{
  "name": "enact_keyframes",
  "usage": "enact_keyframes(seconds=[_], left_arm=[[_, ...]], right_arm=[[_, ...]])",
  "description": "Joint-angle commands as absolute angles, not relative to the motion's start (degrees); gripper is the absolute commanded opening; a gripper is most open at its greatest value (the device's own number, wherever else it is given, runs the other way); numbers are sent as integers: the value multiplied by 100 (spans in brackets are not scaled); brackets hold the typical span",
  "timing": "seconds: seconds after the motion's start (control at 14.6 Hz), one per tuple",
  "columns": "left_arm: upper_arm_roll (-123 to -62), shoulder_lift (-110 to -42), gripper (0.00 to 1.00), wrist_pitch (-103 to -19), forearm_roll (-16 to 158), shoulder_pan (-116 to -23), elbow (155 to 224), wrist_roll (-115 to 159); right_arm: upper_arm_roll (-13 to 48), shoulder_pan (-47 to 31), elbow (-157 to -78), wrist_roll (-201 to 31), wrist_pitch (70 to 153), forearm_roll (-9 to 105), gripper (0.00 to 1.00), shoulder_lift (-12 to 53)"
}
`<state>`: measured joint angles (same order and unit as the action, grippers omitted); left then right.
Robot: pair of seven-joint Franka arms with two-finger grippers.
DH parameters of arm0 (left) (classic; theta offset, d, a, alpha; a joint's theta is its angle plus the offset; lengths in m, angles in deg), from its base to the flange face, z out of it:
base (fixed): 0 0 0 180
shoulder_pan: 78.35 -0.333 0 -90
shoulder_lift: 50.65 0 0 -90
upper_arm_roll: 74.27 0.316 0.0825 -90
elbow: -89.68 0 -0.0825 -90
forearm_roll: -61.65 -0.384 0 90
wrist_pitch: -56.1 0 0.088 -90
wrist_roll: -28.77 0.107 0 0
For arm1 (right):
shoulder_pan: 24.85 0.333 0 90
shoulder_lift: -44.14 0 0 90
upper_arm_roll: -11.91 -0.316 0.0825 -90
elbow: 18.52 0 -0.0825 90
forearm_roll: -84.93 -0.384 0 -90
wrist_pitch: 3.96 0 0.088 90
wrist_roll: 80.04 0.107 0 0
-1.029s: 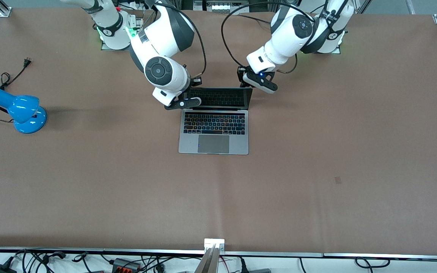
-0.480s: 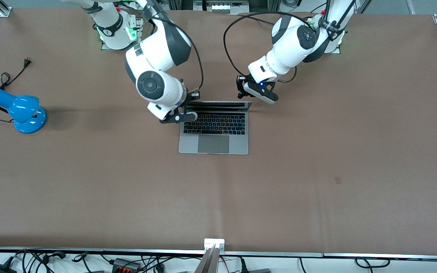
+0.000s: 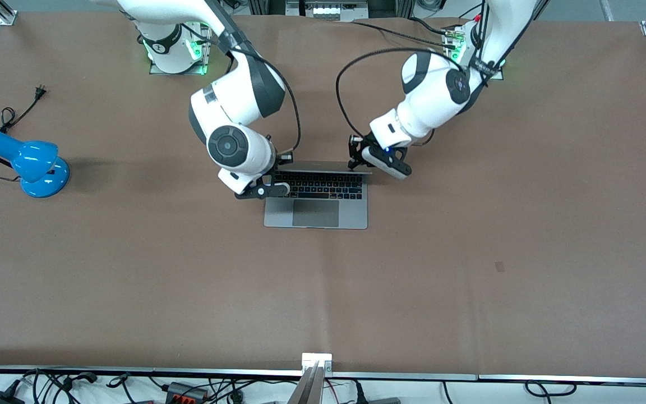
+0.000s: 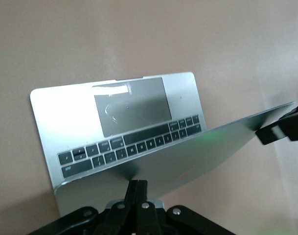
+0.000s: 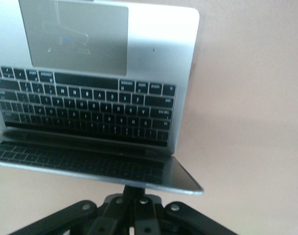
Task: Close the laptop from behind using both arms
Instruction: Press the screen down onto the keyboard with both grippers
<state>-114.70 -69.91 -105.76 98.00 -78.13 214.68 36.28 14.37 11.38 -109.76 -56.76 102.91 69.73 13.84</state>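
Two closed grippers press the laptop (image 3: pixel 316 210) lid, half lowered.
Left gripper (image 3: pixel 356 160) and right gripper (image 3: pixel 278 168), fingers together, touch its back; brown table (image 3: pixel 469 252), blue lamp (image 3: pixel 26 163) toward the right arm's end.

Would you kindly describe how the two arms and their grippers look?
Both arms are glossy white with dark grey joint bands and round dark grey caps. A black cable loops beside each wrist. The left gripper and right gripper are small and black; a blue light shows by the left one.
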Motion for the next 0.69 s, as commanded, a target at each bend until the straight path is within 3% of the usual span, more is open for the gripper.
enact_keyframes(seconds=[0.0, 0.62], left_arm=[[-11391, -7534, 1, -10623, 9839, -7799, 20949, 3879], [-11171, -8755, 1, -11097, 9839, -7694, 20298, 4546]], right_arm=[[1489, 1074, -10458, -5666, 10379, 7034, 0, 917], [1498, 1074, -10343, -5675, 11451, 7025, 0, 213]])
